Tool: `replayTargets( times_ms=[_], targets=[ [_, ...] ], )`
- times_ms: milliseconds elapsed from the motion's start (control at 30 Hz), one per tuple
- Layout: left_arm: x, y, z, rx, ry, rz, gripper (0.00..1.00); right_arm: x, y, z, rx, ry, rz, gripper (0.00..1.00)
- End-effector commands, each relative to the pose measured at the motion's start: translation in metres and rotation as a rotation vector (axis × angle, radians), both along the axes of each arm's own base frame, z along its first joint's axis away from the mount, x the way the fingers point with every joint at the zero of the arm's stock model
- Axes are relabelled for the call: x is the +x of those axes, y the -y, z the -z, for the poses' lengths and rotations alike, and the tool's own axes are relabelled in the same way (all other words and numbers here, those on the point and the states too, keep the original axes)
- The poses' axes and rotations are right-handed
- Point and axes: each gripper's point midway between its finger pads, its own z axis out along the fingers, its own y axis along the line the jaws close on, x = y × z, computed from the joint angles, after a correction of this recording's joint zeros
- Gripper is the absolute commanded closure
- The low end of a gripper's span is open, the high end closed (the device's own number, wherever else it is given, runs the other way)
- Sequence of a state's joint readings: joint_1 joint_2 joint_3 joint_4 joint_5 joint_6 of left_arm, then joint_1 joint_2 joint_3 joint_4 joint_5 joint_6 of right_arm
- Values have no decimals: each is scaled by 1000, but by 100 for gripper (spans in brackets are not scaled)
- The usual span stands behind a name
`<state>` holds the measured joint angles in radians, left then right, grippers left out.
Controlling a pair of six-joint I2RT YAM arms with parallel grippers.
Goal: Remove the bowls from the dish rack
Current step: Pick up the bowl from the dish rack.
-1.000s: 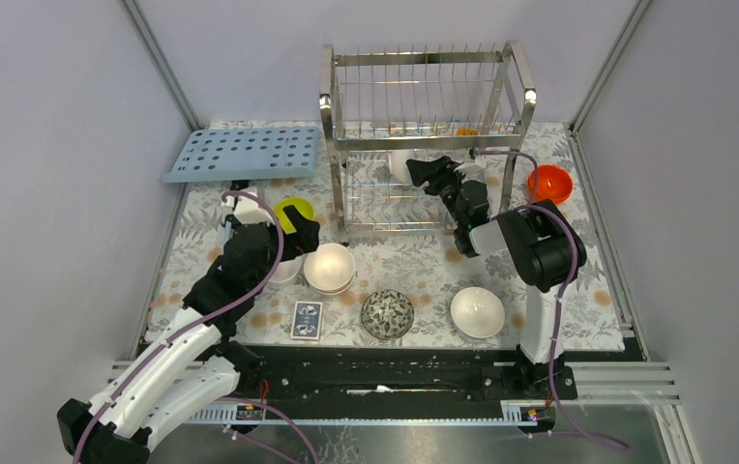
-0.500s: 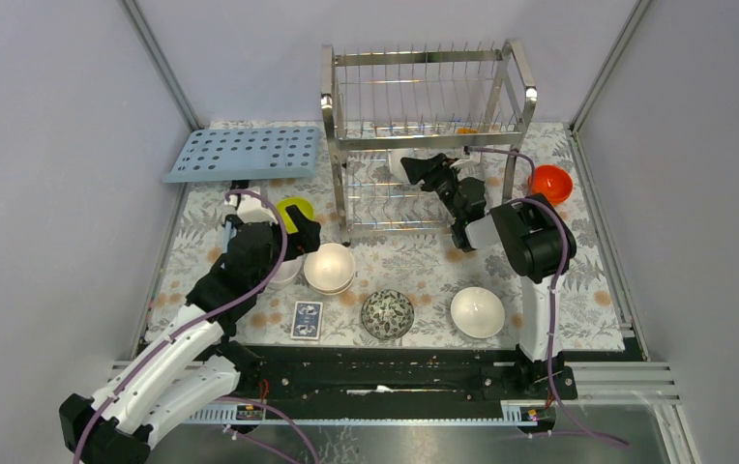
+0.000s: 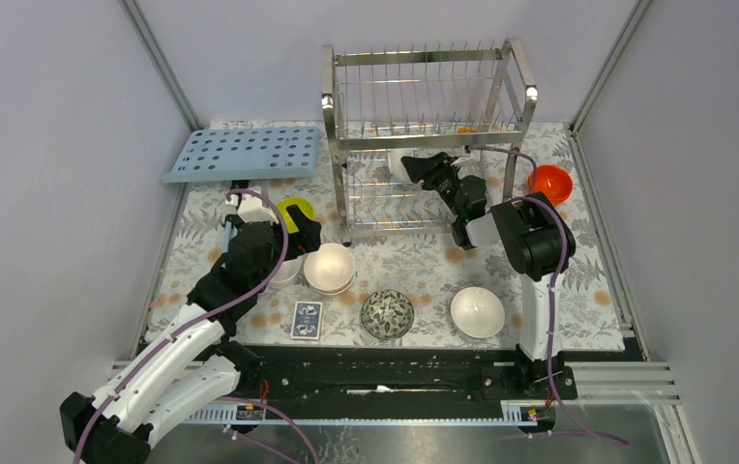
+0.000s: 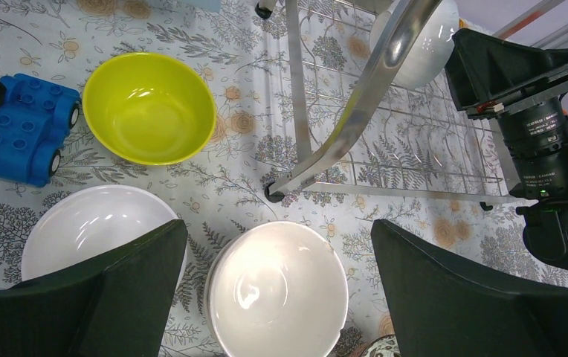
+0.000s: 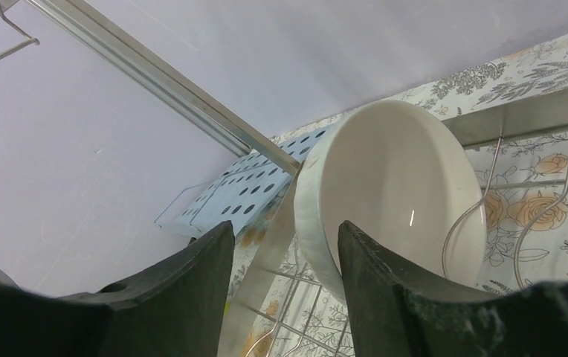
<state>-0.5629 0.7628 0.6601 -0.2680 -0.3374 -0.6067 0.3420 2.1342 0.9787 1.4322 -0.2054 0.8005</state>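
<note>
We see that over the last second the right arm has hardly moved at the dish rack (image 3: 424, 58). The right gripper (image 5: 285, 229) straddles the rim of the white bowl (image 5: 400, 178), which stands on edge in the lower tier. One finger is inside and one outside, with a gap still showing at the outer wall, so the jaws are apart and not clamped. The left arm has not shifted. We find the left gripper (image 4: 277, 245) spread wide above the stacked bowls (image 4: 277, 297), near the yellow-green bowl (image 4: 149, 108). A patterned bowl (image 3: 387, 314) and an orange bowl (image 3: 549, 182) sit on the flowered cloth (image 3: 414, 261). A blue tray (image 3: 245, 152) lies at the far left, and pale walls (image 3: 56, 145) enclose the table.
</note>
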Motion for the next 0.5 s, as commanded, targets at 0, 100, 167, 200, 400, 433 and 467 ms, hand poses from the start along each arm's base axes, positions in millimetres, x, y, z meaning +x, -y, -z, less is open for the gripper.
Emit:
replayTargets(
  times_ms=[0, 100, 167, 200, 400, 433, 467],
  targets=[
    [5, 3, -10, -16, 47, 5, 1, -5, -14, 8, 2, -54, -71, 38],
    [4, 3, -9, -16, 45, 9, 1, -4, -11, 19, -32, -96, -50, 37],
    [3, 4, -8, -19, 42, 16, 1, -3, -11, 26, -51, -120, -43, 37],
    [3, 4, -7, -20, 40, 16, 1, -4, -12, 29, -58, -131, -47, 38],
    [2, 5, -5, -26, 36, 20, 1, -5, -18, 27, -35, -124, -71, 44],
    [2, 5, -6, -26, 37, 20, 1, -5, -19, 26, -30, -120, -77, 45],
    [2, 5, -6, -27, 38, 19, 1, -6, -22, 24, -26, -114, -91, 46]
  ],
)
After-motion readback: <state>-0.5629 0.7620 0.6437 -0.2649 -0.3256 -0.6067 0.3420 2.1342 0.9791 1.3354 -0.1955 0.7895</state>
